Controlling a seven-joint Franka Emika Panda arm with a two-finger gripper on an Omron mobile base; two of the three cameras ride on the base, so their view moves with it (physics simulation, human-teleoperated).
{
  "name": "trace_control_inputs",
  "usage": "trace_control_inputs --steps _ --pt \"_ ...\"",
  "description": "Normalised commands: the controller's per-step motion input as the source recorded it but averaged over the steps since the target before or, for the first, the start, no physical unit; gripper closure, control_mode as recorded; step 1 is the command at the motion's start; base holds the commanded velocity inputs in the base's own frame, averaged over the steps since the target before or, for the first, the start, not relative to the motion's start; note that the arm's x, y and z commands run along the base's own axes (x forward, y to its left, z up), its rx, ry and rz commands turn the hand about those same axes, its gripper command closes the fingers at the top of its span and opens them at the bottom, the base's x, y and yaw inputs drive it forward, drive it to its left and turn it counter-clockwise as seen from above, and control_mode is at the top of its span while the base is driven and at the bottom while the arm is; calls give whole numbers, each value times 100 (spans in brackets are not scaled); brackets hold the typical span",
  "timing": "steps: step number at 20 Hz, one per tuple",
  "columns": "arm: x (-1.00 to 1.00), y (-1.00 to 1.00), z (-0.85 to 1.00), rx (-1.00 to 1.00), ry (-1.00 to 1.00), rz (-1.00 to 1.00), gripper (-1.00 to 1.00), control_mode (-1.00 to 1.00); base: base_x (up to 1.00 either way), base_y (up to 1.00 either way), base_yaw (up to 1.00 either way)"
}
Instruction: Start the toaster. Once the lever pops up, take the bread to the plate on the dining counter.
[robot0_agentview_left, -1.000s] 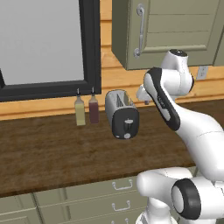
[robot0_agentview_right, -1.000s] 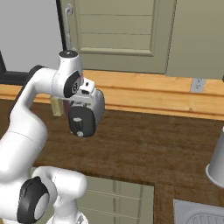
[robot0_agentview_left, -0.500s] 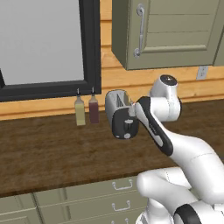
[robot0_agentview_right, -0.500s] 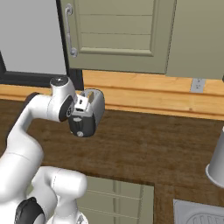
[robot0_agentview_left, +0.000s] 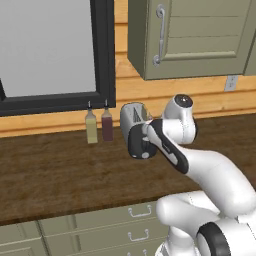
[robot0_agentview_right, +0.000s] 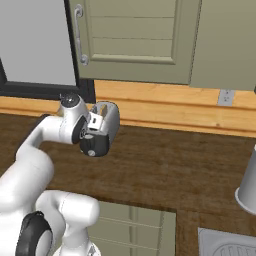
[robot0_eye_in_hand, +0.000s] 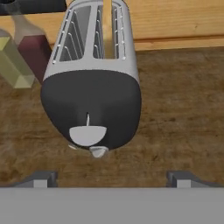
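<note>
Toaster (robot0_eye_in_hand: 94, 74) stands on the dark wood tabletop (robot0_agentview_left: 55, 175) to the right of the black-framed window. Just left of the toaster, a yellow bottle (robot0_agentview_left: 90, 127) and a red bottle (robot0_agentview_left: 107, 125) stand side by side. Bread (robot0_eye_in_hand: 107, 27) sits upright in a toaster slot. The lever (robot0_eye_in_hand: 88, 134) lies low on the black end face. The hand (robot0_eye_in_hand: 109, 178), fingers spread wide and empty, faces that end.

Bread (robot0_eye_in_hand: 107, 30) perhaps mostly inside toaster (robot0_eye_in_hand: 92, 87)
</note>
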Motion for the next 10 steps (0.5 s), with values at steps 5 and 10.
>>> trace_control_inputs --steps 5,10 --pt "40 0 -26 0 0 -3 -100 -100 0 0 0" --pt "4 0 -22 0 0 0 -100 -100 0 0 0"
